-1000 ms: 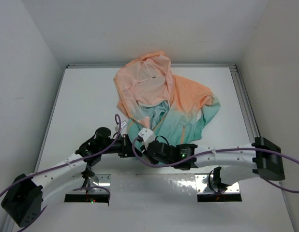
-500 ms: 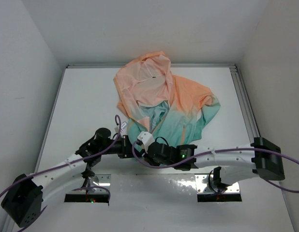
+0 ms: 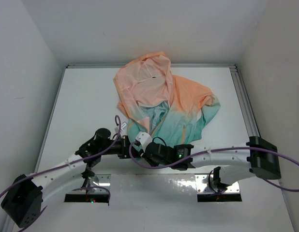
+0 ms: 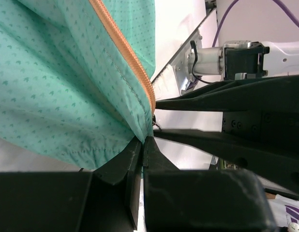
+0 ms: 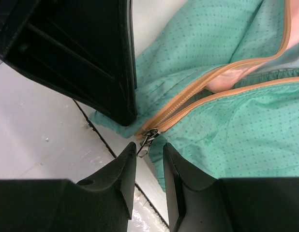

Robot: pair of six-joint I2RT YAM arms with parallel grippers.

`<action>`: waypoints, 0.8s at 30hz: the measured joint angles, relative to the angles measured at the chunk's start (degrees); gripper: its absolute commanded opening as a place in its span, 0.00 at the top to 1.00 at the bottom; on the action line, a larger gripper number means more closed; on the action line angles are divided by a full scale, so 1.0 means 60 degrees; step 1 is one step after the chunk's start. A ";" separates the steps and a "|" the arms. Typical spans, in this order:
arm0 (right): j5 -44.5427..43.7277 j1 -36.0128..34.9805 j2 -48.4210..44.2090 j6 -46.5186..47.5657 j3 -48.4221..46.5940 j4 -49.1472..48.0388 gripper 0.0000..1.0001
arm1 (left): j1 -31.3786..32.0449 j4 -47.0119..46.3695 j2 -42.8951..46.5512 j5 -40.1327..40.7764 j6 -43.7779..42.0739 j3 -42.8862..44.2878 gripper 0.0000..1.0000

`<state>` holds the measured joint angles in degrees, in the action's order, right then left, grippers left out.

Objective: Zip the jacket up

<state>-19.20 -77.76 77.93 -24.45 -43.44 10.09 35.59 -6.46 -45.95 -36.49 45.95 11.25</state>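
Observation:
The jacket [image 3: 161,99] lies spread on the white table, peach hood at the far side and teal hem toward the arms. My left gripper [image 4: 143,141] is shut on the teal hem corner beside the bottom of the orange zipper [image 4: 124,55]. My right gripper [image 5: 149,147] is open, with the small metal zipper pull [image 5: 148,139] hanging between its fingertips, untouched. The two zipper tapes [image 5: 207,92] join at the slider and part above it. The left gripper's black body [image 5: 82,53] sits close beside the slider in the right wrist view. Both grippers meet at the hem's near-left corner [image 3: 136,141].
The white table [image 3: 82,106] is boxed in by white walls on three sides. A metal rail [image 3: 242,104] runs along the right edge. Two metal base plates [image 3: 98,180] lie at the near edge. The arms cross low in front of the hem.
My right wrist has shifted slightly left and nearer, toward the hem corner. The left arm and the jacket have barely moved.

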 measured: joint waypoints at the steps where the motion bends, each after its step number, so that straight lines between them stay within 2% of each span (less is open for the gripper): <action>1: -0.0011 0.0000 0.0000 0.0011 -0.0007 0.0000 0.76 | 0.0000 0.0004 0.0000 -0.0011 0.0000 -0.0018 1.00; 5: -0.0051 0.0000 -0.0004 0.0036 -0.0011 0.0000 0.88 | 0.0000 0.0004 0.0026 -0.0036 0.0000 -0.0062 1.00; 11: -0.0168 0.0000 0.0000 0.0062 -0.0015 -0.0022 1.00 | 0.0000 0.0004 0.0091 -0.0036 0.0000 -0.0084 1.00; 24: -0.0616 0.0127 0.0127 0.0328 -0.0157 -0.0171 1.00 | 0.0000 0.0000 0.0226 0.0066 -0.0018 -0.0084 1.00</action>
<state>-22.90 -76.99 78.70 -22.48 -44.38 9.06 35.59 -6.46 -44.60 -36.10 45.84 10.74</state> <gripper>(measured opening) 0.002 0.017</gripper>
